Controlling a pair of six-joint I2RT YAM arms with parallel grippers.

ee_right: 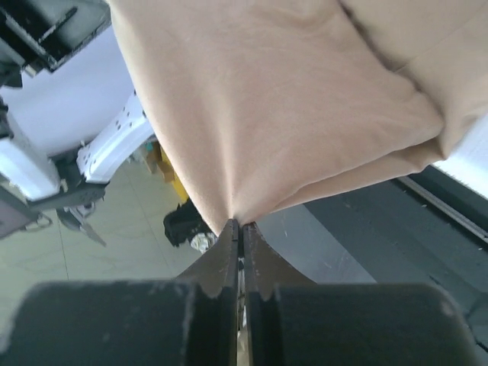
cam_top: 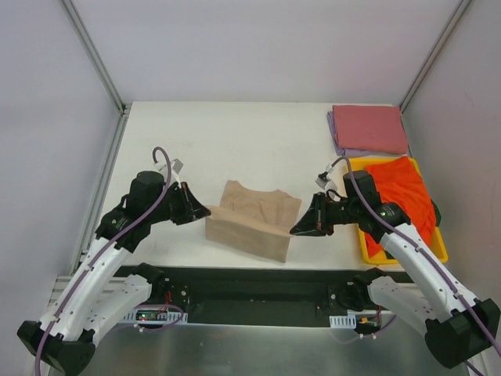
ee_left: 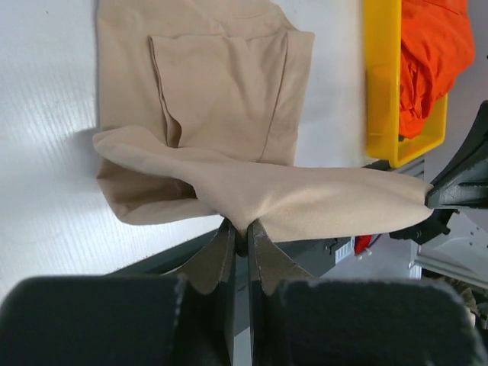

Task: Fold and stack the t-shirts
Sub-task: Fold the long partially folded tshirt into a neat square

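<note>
The tan t-shirt [cam_top: 252, 220] lies at the table's near middle, its near edge lifted. My left gripper [cam_top: 205, 210] is shut on its near-left corner, seen in the left wrist view [ee_left: 242, 229]. My right gripper [cam_top: 295, 230] is shut on the near-right corner, seen in the right wrist view [ee_right: 240, 225]. The tan cloth [ee_left: 305, 197] hangs stretched between them above the folded part [ee_left: 221, 84]. The orange-red t-shirt [cam_top: 403, 192] lies crumpled in the yellow tray [cam_top: 439, 247]. The pink-red t-shirt [cam_top: 369, 128] lies folded on the lavender one [cam_top: 338, 141] at the far right.
The yellow tray also shows in the left wrist view [ee_left: 380, 91] with the orange-red shirt [ee_left: 431, 53] inside. The black base rail [cam_top: 258, 282] runs along the table's near edge. Grey walls and metal posts [cam_top: 94, 55] enclose the table.
</note>
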